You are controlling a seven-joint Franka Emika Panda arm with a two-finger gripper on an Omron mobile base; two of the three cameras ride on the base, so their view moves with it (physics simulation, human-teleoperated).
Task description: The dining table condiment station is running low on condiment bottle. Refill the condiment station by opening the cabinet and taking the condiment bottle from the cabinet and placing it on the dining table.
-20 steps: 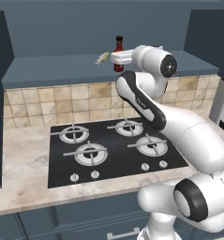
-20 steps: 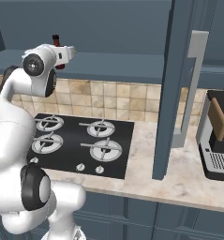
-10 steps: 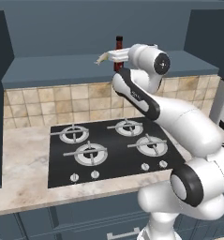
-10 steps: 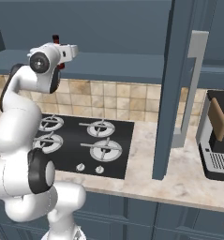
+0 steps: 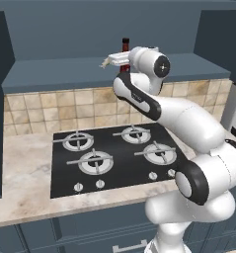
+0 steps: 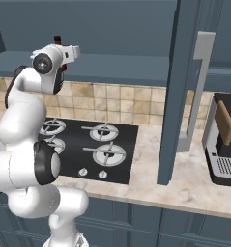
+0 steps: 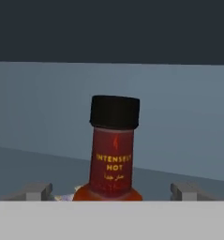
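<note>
The gripper (image 7: 111,191) stood spread wide, its two grey fingertips (image 7: 37,191) far apart at either side of the hand view, and neither one touched anything. Between them, upright on the cabinet (image 5: 80,66) shelf, was the condiment bottle (image 7: 112,154): red-brown body, black cap, a red label reading "INTENSELY HOT". Clear gaps showed between the bottle and each fingertip, so nothing was held.

From the left base view the white arm reached up over the black gas hob (image 5: 109,155) into the open slate-blue cabinet, the hand (image 5: 115,59) level with the shelf and the bottle (image 5: 125,44) showing just behind it, cap above the wrist. In the right base view the same bottle (image 6: 57,40) peeked over the hand, and an open cabinet door (image 6: 177,91) with its silver bar handle (image 6: 194,91) hung to the right, above the stone counter (image 6: 184,169)
</note>
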